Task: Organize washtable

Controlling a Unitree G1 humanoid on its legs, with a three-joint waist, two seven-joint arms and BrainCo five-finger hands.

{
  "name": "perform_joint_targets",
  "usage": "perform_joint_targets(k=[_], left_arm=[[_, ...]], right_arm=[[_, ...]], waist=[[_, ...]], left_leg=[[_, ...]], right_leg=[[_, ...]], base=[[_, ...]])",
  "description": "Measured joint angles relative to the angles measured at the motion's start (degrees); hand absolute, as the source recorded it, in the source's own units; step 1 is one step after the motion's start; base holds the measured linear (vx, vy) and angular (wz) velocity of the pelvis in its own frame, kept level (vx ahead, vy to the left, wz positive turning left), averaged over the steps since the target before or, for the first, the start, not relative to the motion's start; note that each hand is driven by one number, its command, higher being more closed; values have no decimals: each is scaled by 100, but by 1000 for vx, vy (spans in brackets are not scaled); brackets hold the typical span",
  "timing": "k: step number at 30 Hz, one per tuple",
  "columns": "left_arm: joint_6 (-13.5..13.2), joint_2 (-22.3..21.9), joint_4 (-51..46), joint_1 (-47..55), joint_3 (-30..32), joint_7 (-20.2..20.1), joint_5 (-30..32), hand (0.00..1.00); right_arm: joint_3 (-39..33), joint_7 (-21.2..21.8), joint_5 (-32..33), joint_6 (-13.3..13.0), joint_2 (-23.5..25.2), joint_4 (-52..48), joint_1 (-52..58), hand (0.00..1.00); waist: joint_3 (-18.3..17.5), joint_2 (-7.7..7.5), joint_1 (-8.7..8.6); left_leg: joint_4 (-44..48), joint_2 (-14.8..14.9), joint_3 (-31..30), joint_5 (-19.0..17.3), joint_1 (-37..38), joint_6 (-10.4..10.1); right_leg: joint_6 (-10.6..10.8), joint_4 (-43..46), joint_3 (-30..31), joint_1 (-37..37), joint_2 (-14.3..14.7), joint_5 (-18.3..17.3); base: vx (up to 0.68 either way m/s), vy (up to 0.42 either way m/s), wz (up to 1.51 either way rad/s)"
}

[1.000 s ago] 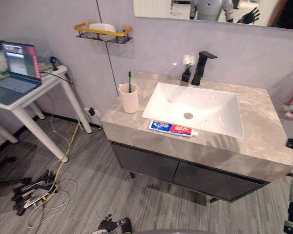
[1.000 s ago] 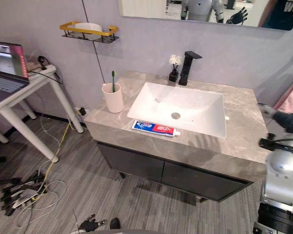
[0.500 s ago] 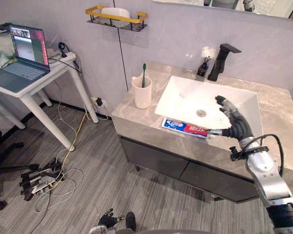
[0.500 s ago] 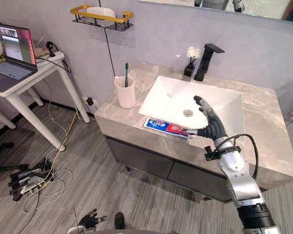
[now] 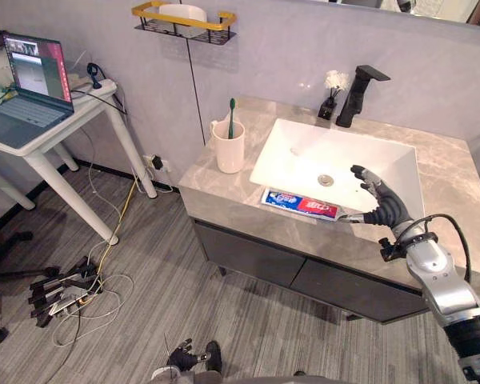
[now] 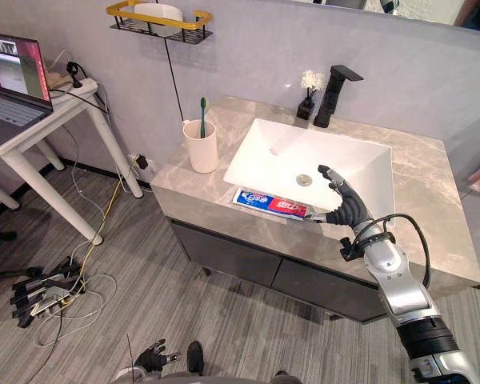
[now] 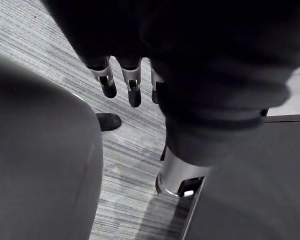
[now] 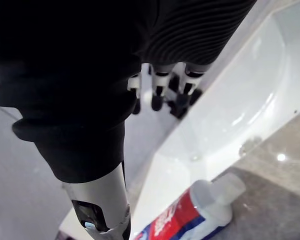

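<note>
- Left eye view: the toothpaste tube (image 5: 299, 204) lies flat on the front strip of the desk (image 5: 446, 180), at 6 o'clock of the white sink (image 5: 304, 152), with its cap end toward 3 o'clock. The right hand (image 5: 382, 206) is just at 3 o'clock of that cap. It is released, with the fingers almost straight above the front corner of the sink and the thumb reaching toward the cap. Whether the thumb touches the cap, I cannot tell. The cup (image 5: 229, 149) with a green toothbrush (image 5: 232, 112) stands at 9 o'clock of the sink, and the black faucet (image 5: 358, 94) at 12 o'clock.
- Right eye view: the tube rests fully on the desk, not lifted, and the right hand holds nothing.
- Left wrist view: the left hand (image 7: 121, 82) hangs low over the floor (image 7: 50, 30), fingers straight, empty.
- Right wrist view: the fingers (image 8: 158, 95) are stretched out over the sink. The white cap of the tube lies on the desk close below the hand, apart from the fingers.
- Step in hand, as I judge it: the reach for the tube, with the grasp not yet made.
- The next move calls for lowering the hand onto the cap end and closing the thumb and fingers around it. The tube is flat and lies near the desk's front edge, so a push could slide it off.
</note>
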Motion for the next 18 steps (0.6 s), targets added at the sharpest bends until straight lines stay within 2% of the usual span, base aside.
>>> perform_joint_targets(k=[3,4,8,13,16,18], left_arm=[[6,12,21,-62,-3,-95,-4,0],[11,-12,21,-54,-5,-99,-7,0],[10,-25,14,-51,-5,-113,-8,0],[8,31,4,-71,-5,-115,-13,0],[-2,70,-69,-108,-1,-113,-102,0],[-2,107,-143,-106,-1,-113,-102,0]], right_arm=[[0,-1,1,10,-178,69,-77,0],[10,4,1,15,-222,70,-72,0],[14,6,5,9,-278,51,-72,0],[213,12,16,8,-298,52,-73,0],[233,20,18,8,-299,90,-82,0],[246,22,23,10,-299,326,-267,0]], waist=[[73,-93,12],[69,-50,7],[51,-45,9],[41,-175,42],[69,-224,159],[108,-297,175]], left_leg=[[0,-120,-2,35,-94,-47],[1,-102,-19,38,-104,-50],[3,-71,-18,40,-176,-48],[3,-172,-16,223,-197,26],[5,-253,-22,244,-212,58],[4,-298,-32,245,-203,58]], right_leg=[[4,10,11,-91,-85,-451],[0,34,39,-144,-58,-470],[10,-90,161,-170,-17,-474],[87,-92,221,-161,-125,-421],[76,-99,212,-154,-196,-339],[85,-99,165,-122,-201,-330]], base=[[-110,-22,3],[-129,-22,6],[-19,1,-7],[72,16,1],[120,32,2],[68,15,8]])
